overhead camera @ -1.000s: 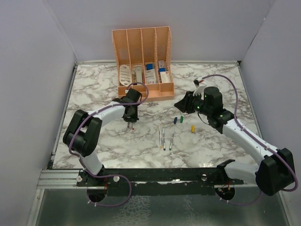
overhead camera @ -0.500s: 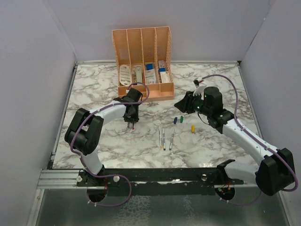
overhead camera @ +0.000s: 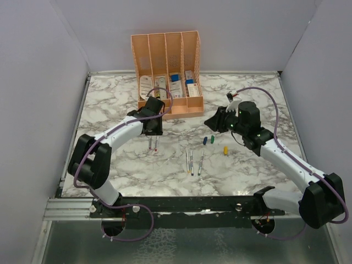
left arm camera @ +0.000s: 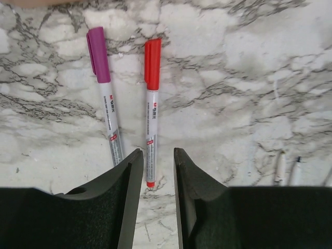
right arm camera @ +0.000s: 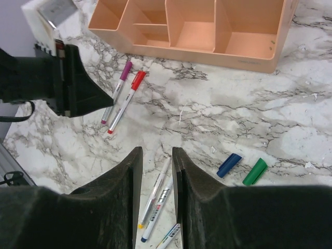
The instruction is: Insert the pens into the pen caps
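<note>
Bright, even, diffuse light fills all three views. Shadows on the marble counter (overhead camera: 110, 104) are soft and faint, without glare. Wrist views are sharp on the marble; their dark foregrounds lose detail.

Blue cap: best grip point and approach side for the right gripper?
Probably best: take the blue cap across its narrow sides at mid-length, the right gripper coming straight down, jaws turned to its slant. It lies flat on the table, so only the top is free. The green cap lies close beside it but apart, so one finger must drop into that gap.
</note>
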`<state>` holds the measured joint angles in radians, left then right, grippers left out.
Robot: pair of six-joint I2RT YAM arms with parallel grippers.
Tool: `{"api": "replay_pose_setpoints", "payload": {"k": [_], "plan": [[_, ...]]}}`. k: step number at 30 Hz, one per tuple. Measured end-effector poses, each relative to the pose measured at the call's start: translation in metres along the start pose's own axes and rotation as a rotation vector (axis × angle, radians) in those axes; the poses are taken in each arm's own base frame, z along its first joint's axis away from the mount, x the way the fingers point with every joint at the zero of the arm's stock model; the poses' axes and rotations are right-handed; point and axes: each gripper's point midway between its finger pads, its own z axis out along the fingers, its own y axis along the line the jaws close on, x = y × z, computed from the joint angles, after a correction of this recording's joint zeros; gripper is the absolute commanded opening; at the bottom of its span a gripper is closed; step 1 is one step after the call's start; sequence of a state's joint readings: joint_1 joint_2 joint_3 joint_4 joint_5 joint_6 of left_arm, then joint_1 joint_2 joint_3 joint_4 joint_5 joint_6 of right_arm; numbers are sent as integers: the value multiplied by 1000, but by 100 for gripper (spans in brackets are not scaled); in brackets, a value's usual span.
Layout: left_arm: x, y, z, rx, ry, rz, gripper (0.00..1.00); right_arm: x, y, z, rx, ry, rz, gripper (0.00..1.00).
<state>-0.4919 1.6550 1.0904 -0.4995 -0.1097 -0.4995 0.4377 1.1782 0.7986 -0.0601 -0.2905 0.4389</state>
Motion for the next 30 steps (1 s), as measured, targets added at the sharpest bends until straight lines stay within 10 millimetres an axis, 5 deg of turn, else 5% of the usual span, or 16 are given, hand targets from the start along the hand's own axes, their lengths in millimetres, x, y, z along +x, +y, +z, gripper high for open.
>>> {"api": "replay_pose_setpoints", "payload": {"k": [5, 9, 17, 24, 30], "plan": [[-30, -17, -32, 83, -104, -14, 31, 2, -9, 0, 48, 2, 6, 27], [-33, -30, -44, 137, -125, -8, 30, 14, -26, 2, 131, 41, 24, 26], [4, -84, -50, 238, -65, 83, 30, 43, -63, 1, 318, 126, 75, 25], [51, -113, -30, 237, 60, 138, 30, 67, -94, -9, 497, 195, 113, 26], [52, -123, -24, 205, 114, 144, 30, 67, -100, -13, 538, 187, 126, 26]]}}
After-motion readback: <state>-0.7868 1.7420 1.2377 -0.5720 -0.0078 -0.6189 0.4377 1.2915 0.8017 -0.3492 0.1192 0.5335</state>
